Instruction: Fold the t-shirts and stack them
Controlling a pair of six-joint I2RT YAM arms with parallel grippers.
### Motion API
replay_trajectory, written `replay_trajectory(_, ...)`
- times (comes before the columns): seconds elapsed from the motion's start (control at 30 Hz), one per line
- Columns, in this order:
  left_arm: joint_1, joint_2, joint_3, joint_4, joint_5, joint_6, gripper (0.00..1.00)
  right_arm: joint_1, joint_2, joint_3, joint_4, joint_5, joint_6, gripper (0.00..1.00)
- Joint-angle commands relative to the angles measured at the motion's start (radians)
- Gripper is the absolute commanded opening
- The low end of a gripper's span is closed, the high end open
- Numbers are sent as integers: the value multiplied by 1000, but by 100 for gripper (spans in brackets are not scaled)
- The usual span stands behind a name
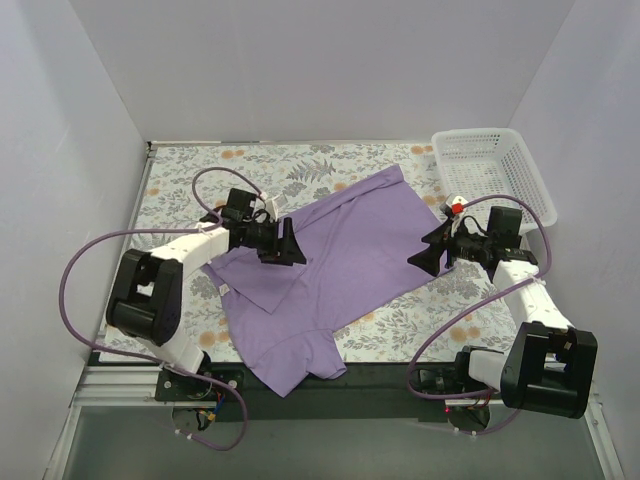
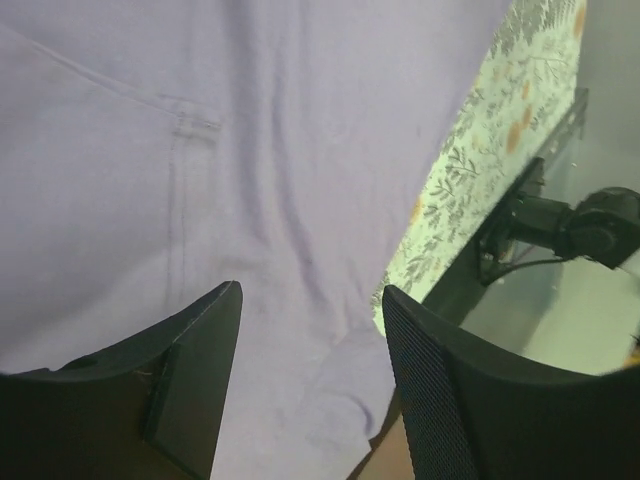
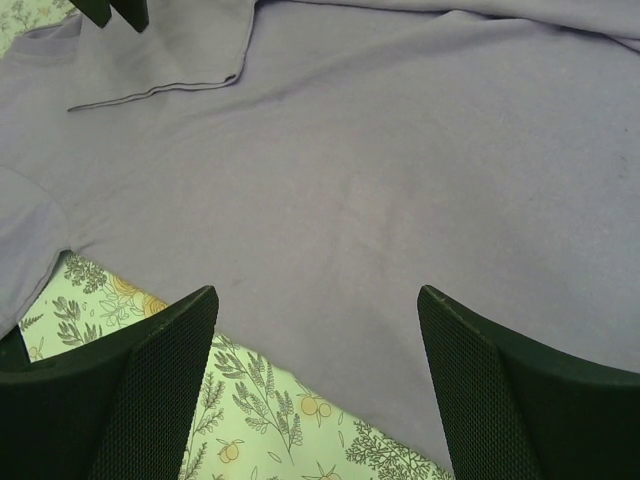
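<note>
Left gripper (image 2: 312,298) and right gripper (image 3: 318,300) gaped empty above the plain lavender cloth t-shirt (image 1: 345,250); pinching one edge layer would likely fold cleanly.

Floral-patterned table (image 1: 190,170), lavender t-shirt (image 1: 350,250) spread on it (one edge folded over), white basket (image 1: 470,133) at far-right corner

Covered and cropped cloth

Seen from above, the left gripper (image 1: 292,243) covers a patch of the t-shirt (image 1: 350,250), and where the cloth lies doubled near it the lower layer is hidden. Both wrist views crop the t-shirt at their edges. The right wrist view catches only the left gripper's fingertips (image 3: 95,8) at its top edge. A red-and-white bit (image 1: 456,207) is too small to identify.
</note>
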Motion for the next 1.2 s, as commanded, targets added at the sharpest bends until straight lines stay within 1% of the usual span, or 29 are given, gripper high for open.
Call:
replay_trajectory(0.0,15,-190,-7,20,-165,17,57,-6,9,-1,6,-28,-1,87)
replay_trajectory(0.07,15,-301,-25,87,-259,-21,61,-6,15,1,3,-28,-4,87)
replay_trajectory(0.1,15,-325,-37,109,-327,-30,66,-6,18,4,3,-28,-4,87)
replay_trajectory(0.17,16,-328,-39,150,-377,-47,70,-6,24,5,2,-25,-5,87)
replay_trajectory(0.2,16,-302,-24,152,-380,-52,70,-6,26,8,-1,-23,-5,87)
replay_trajectory(0.23,16,-264,37,146,-373,-51,65,-6,27,8,-1,-20,-7,87)
replay_trajectory(0.27,16,-168,71,129,-354,-51,60,-6,27,8,-3,-16,-7,87)
replay_trajectory(0.3,16,-115,106,118,-333,-44,52,-6,27,8,-4,-12,-7,87)
replay_trajectory(0.33,15,-63,152,88,-342,-43,43,-6,24,8,-3,-6,-8,87)
replay_trajectory(0.37,15,24,219,78,-354,-43,41,-6,24,8,-6,-5,-8,87)
replay_trajectory(0.43,9,86,267,81,-403,-23,40,-7,24,8,-7,-8,-8,87)
replay_trajectory(0.53,5,199,341,88,-419,20,40,-12,27,13,-12,-12,-7,87)
replay_trajectory(0.67,4,281,407,68,-420,48,40,-12,44,24,-26,-20,-7,87)
replay_trajectory(0.9,-5,359,447,66,-391,63,40,-12,62,31,-41,-22,-17,86)
replay_trajectory(1.07,-11,390,485,43,-402,69,38,-14,64,31,-43,-22,-19,86)
replay_trajectory(1.17,-18,403,505,20,-431,78,37,-14,65,31,-44,-23,-20,86)
